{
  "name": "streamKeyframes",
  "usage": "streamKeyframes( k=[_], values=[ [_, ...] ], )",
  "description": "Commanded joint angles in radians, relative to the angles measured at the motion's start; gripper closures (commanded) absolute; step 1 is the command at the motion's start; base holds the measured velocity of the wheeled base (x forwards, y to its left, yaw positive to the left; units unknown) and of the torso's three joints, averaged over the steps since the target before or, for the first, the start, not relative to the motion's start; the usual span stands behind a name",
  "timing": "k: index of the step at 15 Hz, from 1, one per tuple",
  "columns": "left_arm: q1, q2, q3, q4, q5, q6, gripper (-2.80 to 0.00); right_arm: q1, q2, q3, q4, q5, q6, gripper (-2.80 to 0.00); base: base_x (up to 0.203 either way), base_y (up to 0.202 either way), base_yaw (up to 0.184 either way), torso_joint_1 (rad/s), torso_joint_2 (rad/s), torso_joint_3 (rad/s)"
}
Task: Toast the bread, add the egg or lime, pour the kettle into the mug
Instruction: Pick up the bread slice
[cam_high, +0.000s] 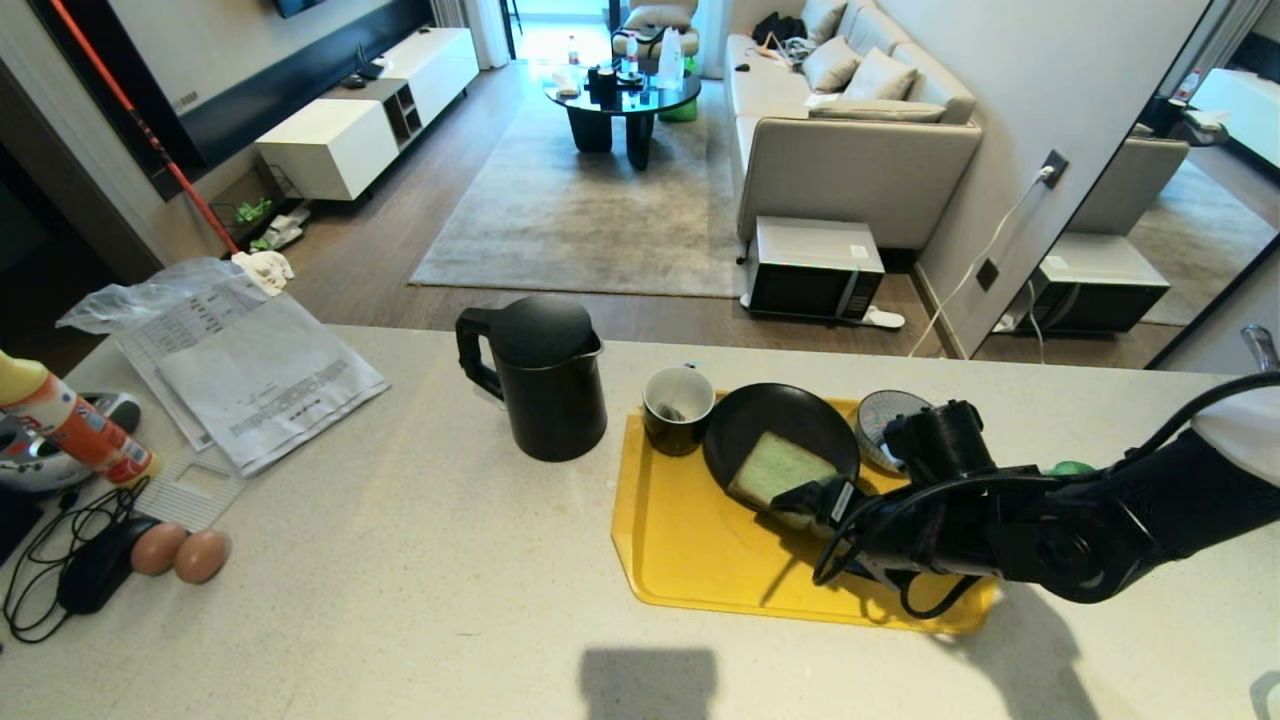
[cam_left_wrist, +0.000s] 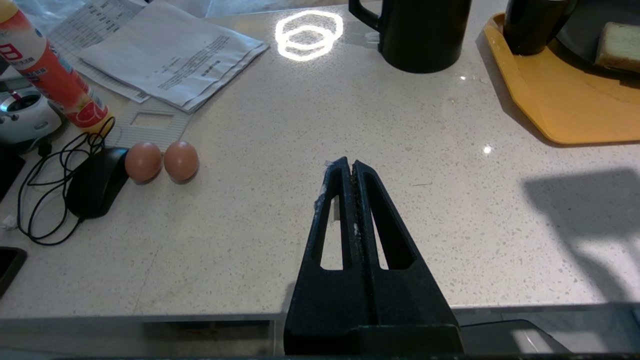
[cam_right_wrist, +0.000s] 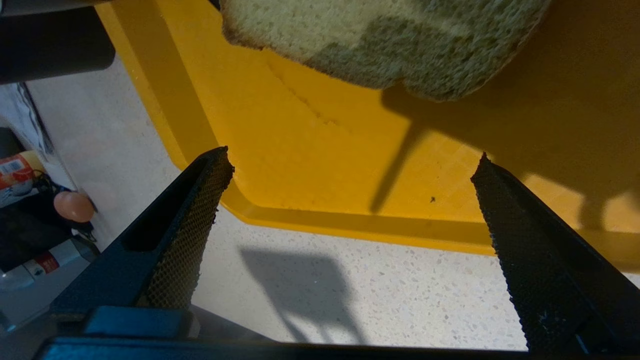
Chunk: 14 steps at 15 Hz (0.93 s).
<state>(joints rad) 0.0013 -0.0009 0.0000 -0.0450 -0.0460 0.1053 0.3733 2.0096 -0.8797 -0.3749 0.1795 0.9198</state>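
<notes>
Surveying from the largest item down, we find the pale speckled counter (cam_high: 420, 560) carrying the yellow tray (cam_high: 690, 540), with the kettle (cam_high: 545, 380) standing upright on the counter just beside the tray's left edge. On the tray sit the mug (cam_high: 678, 408), touching the black plate (cam_high: 780, 425), and the bread (cam_high: 780, 468) lies on that plate with its near corner overhanging the rim toward the tray floor. The right gripper (cam_high: 808, 497) hangs low at that overhanging corner, jaws spread wide and holding nothing; in the right wrist view the bread (cam_right_wrist: 385, 42) lies beyond the fingertips (cam_right_wrist: 212, 170), not between them. The left gripper (cam_left_wrist: 351, 167) is parked over bare counter, jaws pressed together and empty. We judge the chief risk to be a shallow bite: closing on the soft corner alone could tear or fold the slice, or tip the plate against the mug. A low approach could also catch the tray lip and drag the tray toward the kettle. We can see two eggs beside the mouse, and a green patch behind the right arm may be the lime, though that remains unconfirmed.
</notes>
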Motion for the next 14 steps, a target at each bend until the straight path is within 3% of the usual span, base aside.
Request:
streamKeyframes(
  k=[1, 14],
  values=[
    [0.000, -0.002, 0.017, -0.001, 0.000, 0.001, 0.00, -0.024, 0.020, -0.017, -0.003, 0.006, 0.003, -2.80, 0.000, 0.000, 0.000, 0.000, 0.00, 0.000],
    [0.000, -0.002, 0.017, -0.001, 0.000, 0.001, 0.00, -0.048, 0.081, -0.097, -0.003, 0.002, -0.012, -2.80, 0.000, 0.000, 0.000, 0.000, 0.00, 0.000]
  ],
)
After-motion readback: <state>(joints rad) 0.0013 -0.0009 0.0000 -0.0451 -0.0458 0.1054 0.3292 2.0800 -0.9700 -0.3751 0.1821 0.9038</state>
